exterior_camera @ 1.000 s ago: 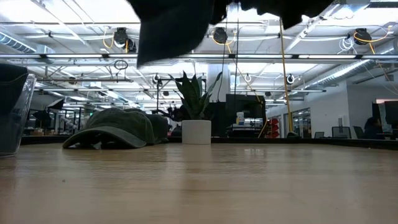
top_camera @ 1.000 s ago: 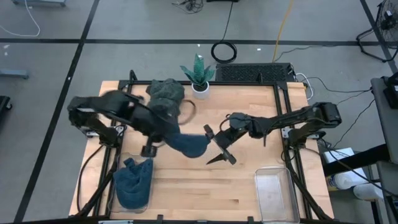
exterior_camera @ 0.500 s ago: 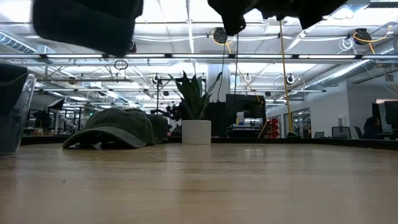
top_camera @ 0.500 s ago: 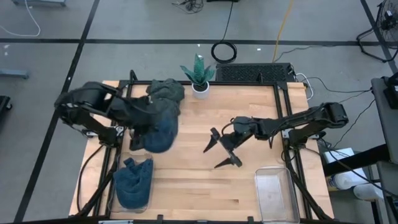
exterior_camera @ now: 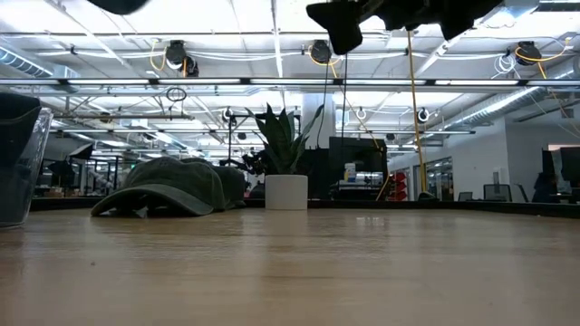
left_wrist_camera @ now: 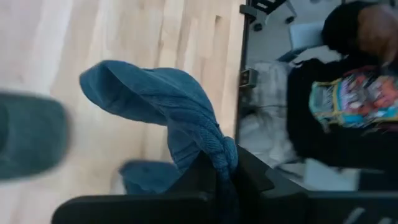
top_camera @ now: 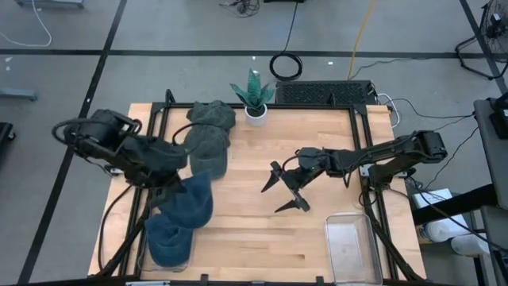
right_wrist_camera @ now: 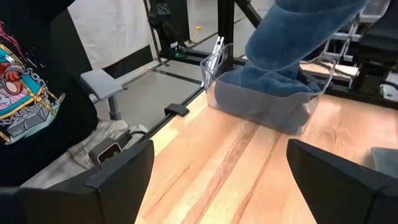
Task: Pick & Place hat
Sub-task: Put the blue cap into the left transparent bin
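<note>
A blue knit hat [top_camera: 193, 203] hangs from my left gripper [top_camera: 175, 187], which is shut on it near the table's left edge. It hangs just above a clear bin [right_wrist_camera: 219, 65] that holds another blue hat [top_camera: 169, 245]. The right wrist view shows the held hat [right_wrist_camera: 298, 28] over that bin. Two green caps [top_camera: 208, 147] rest on the table at the far left, brim down [exterior_camera: 145, 201]. My right gripper [top_camera: 271, 199] stands open above mid-table, nothing between its fingers. My left gripper pinches a bunched fold of the knit hat [left_wrist_camera: 219, 148] between its two fingers. The fingers slant down toward the table's near edge. The hat hangs slack beyond them, lifted clear of the table, its open end [left_wrist_camera: 118, 78] spread wide.
A potted plant [top_camera: 254, 97] stands at the far edge. An empty clear bin [top_camera: 349, 246] sits at the near right corner. A person in a black printed shirt [right_wrist_camera: 28, 68] is beyond the table's near edge.
My left gripper has carried the blue hat from mid-table, by my right gripper, toward the left and near edges, rolling as it went; the hat now hangs over the left bin. My right gripper has drawn back slightly toward the right.
</note>
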Action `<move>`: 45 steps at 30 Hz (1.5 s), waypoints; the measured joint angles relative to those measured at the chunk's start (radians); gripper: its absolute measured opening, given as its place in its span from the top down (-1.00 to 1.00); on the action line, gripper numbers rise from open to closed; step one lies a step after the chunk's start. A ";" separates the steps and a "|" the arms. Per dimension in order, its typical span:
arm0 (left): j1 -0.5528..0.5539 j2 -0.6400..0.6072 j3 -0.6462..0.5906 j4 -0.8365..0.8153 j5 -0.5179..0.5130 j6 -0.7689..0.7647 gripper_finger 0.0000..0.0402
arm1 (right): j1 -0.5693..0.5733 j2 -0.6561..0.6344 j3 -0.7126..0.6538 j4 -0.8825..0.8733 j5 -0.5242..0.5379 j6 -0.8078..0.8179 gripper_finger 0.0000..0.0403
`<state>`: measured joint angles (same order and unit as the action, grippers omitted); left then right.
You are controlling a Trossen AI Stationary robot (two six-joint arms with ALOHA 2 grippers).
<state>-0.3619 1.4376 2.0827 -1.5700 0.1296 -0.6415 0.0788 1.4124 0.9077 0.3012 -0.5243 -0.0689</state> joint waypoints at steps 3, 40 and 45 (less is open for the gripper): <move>-0.081 -0.010 -0.005 0.001 -0.081 -0.091 0.90 | 0.000 -0.002 0.000 0.003 0.000 0.001 -0.76; -0.571 -0.010 -0.274 0.177 -0.061 -0.862 0.90 | -0.020 0.000 -0.025 -0.037 0.004 0.012 -0.73; -0.583 0.007 -0.274 0.177 -0.142 -0.805 0.90 | -0.020 0.000 -0.025 -0.051 0.004 0.005 -0.73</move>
<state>-0.9447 1.4444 1.8084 -1.3933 -0.0122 -1.4464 0.0586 1.4120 0.8829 0.2501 -0.5199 -0.0639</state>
